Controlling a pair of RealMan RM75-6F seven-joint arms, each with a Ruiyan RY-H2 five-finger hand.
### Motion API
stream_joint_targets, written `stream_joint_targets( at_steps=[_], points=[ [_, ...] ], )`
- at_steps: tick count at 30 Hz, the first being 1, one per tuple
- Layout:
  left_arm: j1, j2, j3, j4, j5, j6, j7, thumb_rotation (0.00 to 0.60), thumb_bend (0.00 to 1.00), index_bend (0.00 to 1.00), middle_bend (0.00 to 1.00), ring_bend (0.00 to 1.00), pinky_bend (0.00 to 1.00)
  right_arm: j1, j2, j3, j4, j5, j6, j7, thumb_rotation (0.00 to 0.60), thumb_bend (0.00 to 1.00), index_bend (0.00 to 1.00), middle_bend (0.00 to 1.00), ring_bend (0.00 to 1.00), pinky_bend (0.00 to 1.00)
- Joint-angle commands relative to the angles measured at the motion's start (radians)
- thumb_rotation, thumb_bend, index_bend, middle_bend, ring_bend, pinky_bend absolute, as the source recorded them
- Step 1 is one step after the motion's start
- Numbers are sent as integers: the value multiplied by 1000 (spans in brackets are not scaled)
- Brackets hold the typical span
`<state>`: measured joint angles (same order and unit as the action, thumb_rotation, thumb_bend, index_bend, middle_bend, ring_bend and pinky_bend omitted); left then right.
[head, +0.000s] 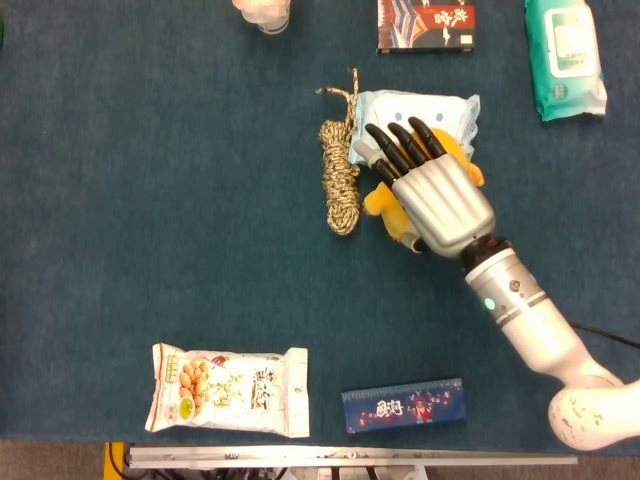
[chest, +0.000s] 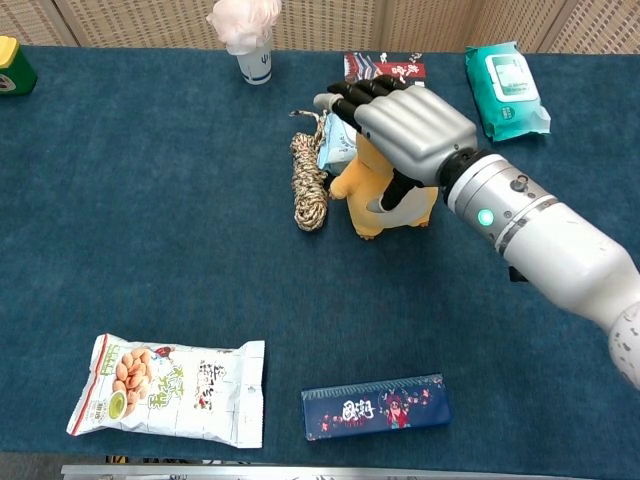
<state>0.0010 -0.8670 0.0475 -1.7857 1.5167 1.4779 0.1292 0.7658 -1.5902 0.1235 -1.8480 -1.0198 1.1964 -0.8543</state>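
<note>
Plush toy between rope coil and right hand

Robot hand over plush toy

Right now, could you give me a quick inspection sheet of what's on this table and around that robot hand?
Surface: dark blue cloth table.
Things in hand: yellow plush toy standing upright, right hand spread over its head; whether it grips cannot be told.
Clutter: rope coil, pale blue packet behind the toy, nut packet, long blue box, teal wipes pack, red box, cup, green container.
Hands: left hand, nothing seen.
Cables: black cable beside the right arm.
Surroundings: wooden slatted wall.
</note>
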Motion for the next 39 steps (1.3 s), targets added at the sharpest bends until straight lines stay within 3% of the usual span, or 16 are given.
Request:
stream_joint_targets(
  at_steps=[1, 25, 39],
  points=[
    [0, 0, -1, 0, -4, -1, 1, 600, 24, 421, 228, 228, 423, -2, 12, 5, -14, -12, 15, -6, 600, 0, 82, 2, 0, 0],
    [2, -2, -2, 11, -11, -5, -7, 600, 23, 421, 228, 228, 423, -9, 12, 14, 67, 54, 1, 14, 600, 0, 82, 2, 0, 0],
    [5, -1, -1, 14, -11, -2, -15, 600, 24, 421, 228, 228, 423, -14, 23, 0, 31, 28, 13, 16, 600, 0, 82, 2, 0, 0]
  ],
)
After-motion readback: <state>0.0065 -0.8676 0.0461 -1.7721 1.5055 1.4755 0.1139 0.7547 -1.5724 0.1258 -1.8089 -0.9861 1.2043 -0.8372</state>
